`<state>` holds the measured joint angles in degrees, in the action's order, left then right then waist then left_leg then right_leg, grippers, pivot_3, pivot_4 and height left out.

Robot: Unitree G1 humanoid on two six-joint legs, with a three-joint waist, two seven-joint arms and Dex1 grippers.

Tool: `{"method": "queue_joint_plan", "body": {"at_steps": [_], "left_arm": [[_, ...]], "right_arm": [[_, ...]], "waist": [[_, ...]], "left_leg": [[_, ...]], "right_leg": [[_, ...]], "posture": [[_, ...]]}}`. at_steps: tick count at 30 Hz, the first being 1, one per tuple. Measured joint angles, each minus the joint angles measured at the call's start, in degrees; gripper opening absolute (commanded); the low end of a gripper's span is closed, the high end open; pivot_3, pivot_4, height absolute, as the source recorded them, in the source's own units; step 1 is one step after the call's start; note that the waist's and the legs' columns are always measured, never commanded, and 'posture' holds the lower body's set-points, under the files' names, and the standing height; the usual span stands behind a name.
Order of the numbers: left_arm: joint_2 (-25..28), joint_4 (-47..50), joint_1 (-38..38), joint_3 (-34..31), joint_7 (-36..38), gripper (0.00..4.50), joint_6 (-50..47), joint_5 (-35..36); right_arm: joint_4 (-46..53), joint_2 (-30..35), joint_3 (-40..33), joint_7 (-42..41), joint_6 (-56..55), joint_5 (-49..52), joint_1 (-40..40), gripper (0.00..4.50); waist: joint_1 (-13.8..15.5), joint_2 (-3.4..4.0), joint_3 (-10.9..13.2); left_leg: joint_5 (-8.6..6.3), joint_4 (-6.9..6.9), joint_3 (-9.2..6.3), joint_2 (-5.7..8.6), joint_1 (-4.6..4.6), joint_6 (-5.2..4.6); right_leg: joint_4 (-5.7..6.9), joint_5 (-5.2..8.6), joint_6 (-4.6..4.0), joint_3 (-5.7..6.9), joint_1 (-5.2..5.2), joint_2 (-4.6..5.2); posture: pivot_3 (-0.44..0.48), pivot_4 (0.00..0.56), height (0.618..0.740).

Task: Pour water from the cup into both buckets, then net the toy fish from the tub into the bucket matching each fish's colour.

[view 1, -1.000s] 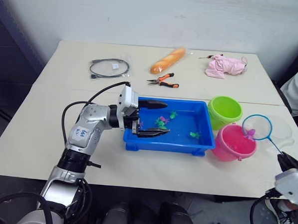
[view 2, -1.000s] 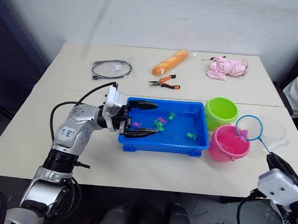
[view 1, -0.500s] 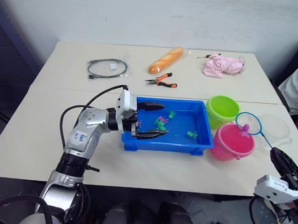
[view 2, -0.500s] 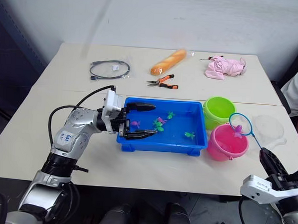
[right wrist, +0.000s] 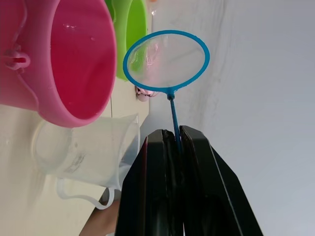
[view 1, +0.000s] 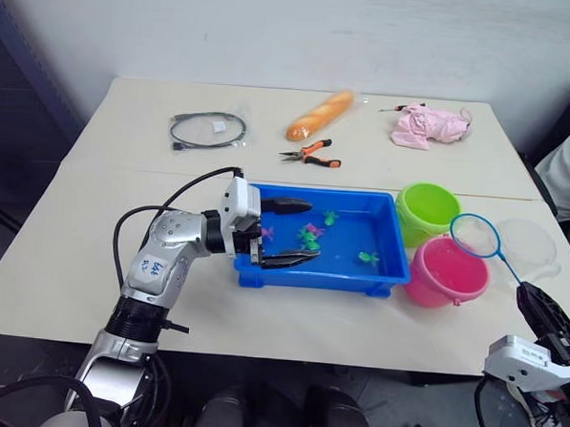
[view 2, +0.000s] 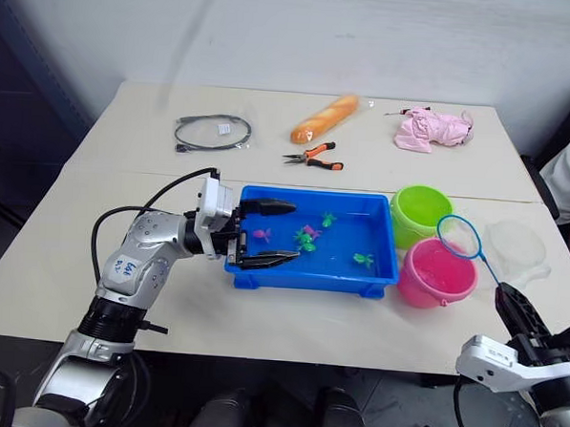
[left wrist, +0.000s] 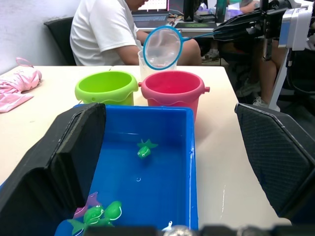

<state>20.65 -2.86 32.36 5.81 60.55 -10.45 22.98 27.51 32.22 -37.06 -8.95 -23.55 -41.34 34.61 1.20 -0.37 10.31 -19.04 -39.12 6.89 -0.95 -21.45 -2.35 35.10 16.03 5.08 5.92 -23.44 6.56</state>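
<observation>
Right pincer point(right wrist: 177, 147) pinches the thin handle of a light, flimsy blue net point(view 2: 459, 236) above the pink bucket point(view 2: 437, 273). Left pincer point(view 2: 265, 233), spread wide, straddles the blue tub point(view 2: 382, 276) holding tiny, probably slippery fish point(view 2: 308, 239).

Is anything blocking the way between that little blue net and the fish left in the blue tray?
Nothing visible lies on the way. The net, held by the right gripper, hangs above the pink bucket, which stands beside the tub. The fish lie uncovered; the left gripper straddles the tub's left end.
</observation>
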Motion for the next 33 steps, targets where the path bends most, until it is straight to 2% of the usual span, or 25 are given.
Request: {"method": "queue_joint_plan", "body": {"at_steps": [3, 5, 8, 10, 12, 16, 18, 20, 24, 33], "left_arm": [[0.02, 0.00, -0.16, -0.09, -0.17, 4.48, 0.00, 0.00], [0.30, -0.01, -0.15, -0.38, -0.41, 4.48, -0.01, 0.04], [1.32, -0.13, -0.34, -1.46, 0.20, 4.48, -0.28, 0.85], [3.90, -0.28, -1.61, -4.18, 0.61, 4.48, -1.03, 2.42], [6.32, -0.38, -2.76, -6.99, 0.52, 4.48, -1.63, 3.06], [11.47, -0.64, -6.53, -10.19, 0.54, 4.48, -2.12, 3.19], [14.05, -1.42, -8.44, -11.45, 1.04, 4.48, -2.19, 3.14], [15.71, -2.39, -8.90, -12.44, 1.25, 4.48, -2.35, 3.08], [15.75, -1.76, -8.31, -12.47, 0.89, 4.48, -2.45, 3.08], [15.57, -0.07, -8.73, -12.55, -1.33, 4.48, -2.04, 2.92]], "right_arm": [[-0.84, 0.09, -2.72, 0.24, 1.11, 2.55, -0.76, 0.00], [-0.92, 0.33, -3.45, -0.76, 1.24, 7.73, -2.18, 0.00], [0.11, 1.43, 0.53, -8.78, 4.76, 24.43, -3.86, 0.00], [2.39, 2.92, 4.43, -15.80, 12.25, 39.82, -7.16, 0.00], [4.75, 5.76, 5.69, -19.67, 19.22, 49.90, -11.22, 0.00], [9.08, 7.93, 6.66, -20.28, 31.57, 61.79, -19.94, 0.00], [10.58, 10.22, 10.80, -21.34, 38.81, 66.30, -22.26, 0.00], [10.78, 12.36, 16.68, -22.43, 45.29, 68.14, -25.02, 0.00], [10.07, 11.84, 27.70, -18.90, 56.25, 67.31, -35.24, 0.00], [-3.20, 11.51, 43.88, -19.07, 58.29, 54.07, -48.57, 0.00]], "waist": [[-0.03, 0.00, 0.00], [-0.04, 0.00, 0.00], [-0.55, -0.01, 0.01], [-1.62, 0.01, 0.01], [-1.91, 0.02, 0.01], [-1.35, 0.01, 0.02], [-1.06, 0.01, 0.02], [-0.86, -0.02, 0.03], [-0.82, -0.01, 0.02], [-1.31, -0.02, 0.03]], "left_leg": [[0.00, 0.00, -0.01, -0.02, 0.00, 0.00], [0.00, 0.00, -0.02, -0.04, 0.01, 0.01], [0.00, 0.01, -0.02, -0.10, 0.04, 0.01], [-0.01, 0.02, 0.00, -0.15, 0.14, 0.00], [-0.02, 0.02, 0.00, -0.15, 0.20, -0.01], [-0.04, 0.02, -0.09, -0.17, 0.20, 0.05], [-0.06, 0.02, -0.17, -0.16, 0.17, 0.05], [-0.13, 0.01, -0.17, -0.14, 0.11, 0.01], [-0.15, 0.02, -0.20, -0.02, 0.06, -0.02], [-0.15, 0.03, -0.11, 0.02, -0.06, -0.02]], "right_leg": [[0.00, 0.00, 0.00, 0.00, 0.00, 0.00], [0.00, 0.00, 0.00, 0.00, 0.00, 0.00], [0.01, 0.01, -0.01, 0.00, 0.02, 0.00], [0.08, 0.02, -0.04, -0.02, 0.04, 0.02], [0.23, 0.07, -0.12, 0.01, 0.04, 0.08], [0.32, 0.13, -0.24, 0.05, 0.02, 0.10], [0.33, 0.14, -0.26, 0.10, -0.01, 0.15], [0.29, 0.15, -0.27, 0.09, -0.05, 0.23], [0.31, 0.14, -0.26, 0.17, -0.11, 0.44], [0.34, 0.12, -0.22, 0.25, -0.16, 0.30]], "posture": [[0.000, 0.150, 0.740], [0.000, 0.150, 0.740], [0.000, 0.150, 0.740], [0.000, 0.150, 0.740], [0.000, 0.150, 0.740], [0.000, 0.150, 0.740], [0.000, 0.150, 0.740], [0.000, 0.150, 0.740], [0.000, 0.150, 0.740], [0.000, 0.150, 0.740]]}}
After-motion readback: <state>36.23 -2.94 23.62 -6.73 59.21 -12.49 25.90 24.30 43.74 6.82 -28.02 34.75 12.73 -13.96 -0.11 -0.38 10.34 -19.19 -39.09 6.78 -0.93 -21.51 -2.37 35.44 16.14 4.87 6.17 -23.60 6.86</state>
